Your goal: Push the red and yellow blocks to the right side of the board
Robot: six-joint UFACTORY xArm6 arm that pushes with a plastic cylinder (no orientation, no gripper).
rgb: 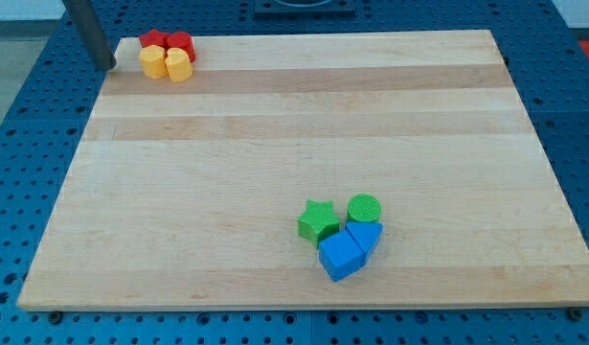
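Note:
Two red blocks, a star-like one and a rounder one, sit at the board's top left corner. Two yellow blocks touch them just below. All of them form one tight cluster. My tip is at the board's top left edge, just left of the cluster and a small gap apart from the nearer yellow block. The rod rises to the view's top.
A green star, a green cylinder, a blue cube and a blue triangular block cluster low on the wooden board, right of centre. A blue perforated table surrounds the board.

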